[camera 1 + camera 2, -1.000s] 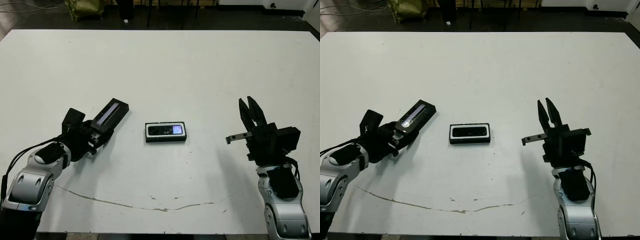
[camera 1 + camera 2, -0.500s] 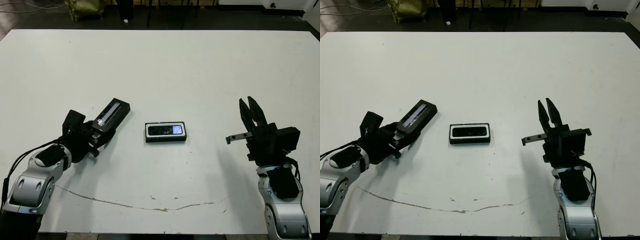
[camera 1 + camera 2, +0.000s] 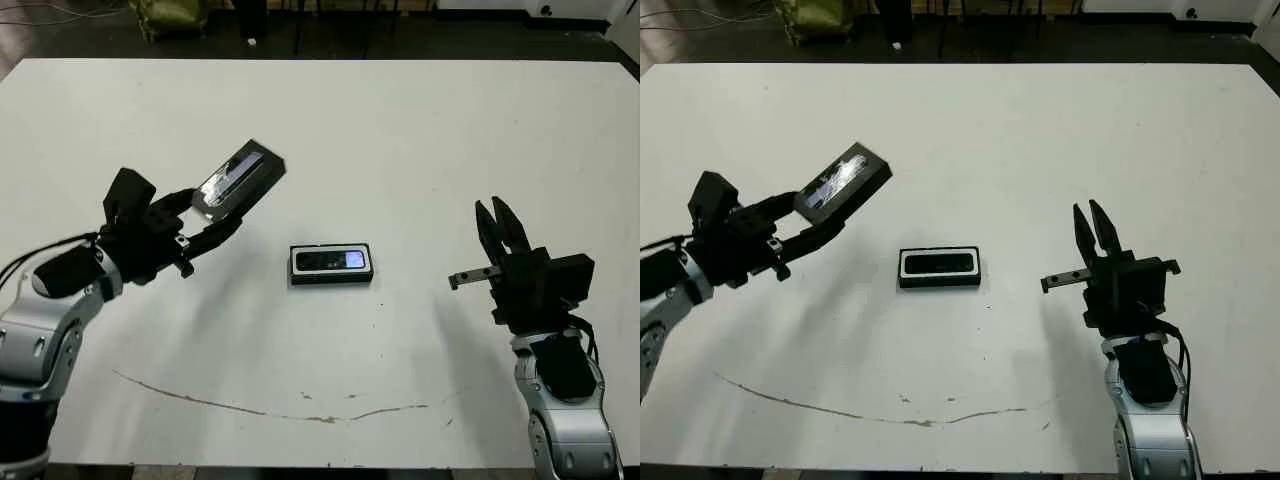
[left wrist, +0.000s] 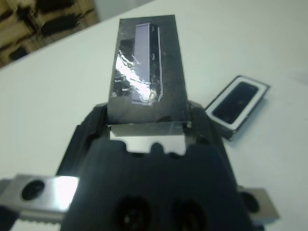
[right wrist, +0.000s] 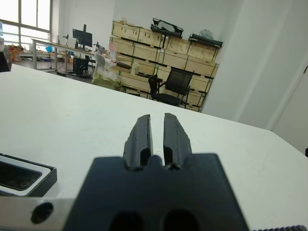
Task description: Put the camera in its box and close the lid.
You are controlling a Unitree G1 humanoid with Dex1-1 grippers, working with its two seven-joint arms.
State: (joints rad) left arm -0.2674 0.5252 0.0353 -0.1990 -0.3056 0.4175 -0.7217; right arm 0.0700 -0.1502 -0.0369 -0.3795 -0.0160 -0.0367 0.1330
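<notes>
The box (image 3: pixel 295 263), a shallow black tray with white lining, lies at the table's middle with the slim black camera (image 3: pixel 331 260) resting inside it, its small bluish screen showing. Left of the box, my left gripper (image 3: pixel 204 218) is shut on the near end of the lid (image 3: pixel 239 177). This black cover with a silvery stripe hangs tilted above the table. In the left wrist view the lid (image 4: pixel 147 82) fills the centre and the box (image 4: pixel 225 130) sits to the right of it. My right gripper (image 3: pixel 492 210) points forward, about level, to the right of the box, shut and holding nothing.
A thin brownish crack line (image 3: pixel 240 408) runs across the white table near its front edge. Dark floor and a yellowish bag (image 3: pixel 170 15) lie beyond the far edge. In the right wrist view stacked crates and a chair (image 5: pixel 168 89) stand past the table.
My left gripper has lifted the lid off the table and raised it, tilting it upward. The right arm and the box have stayed almost still.
</notes>
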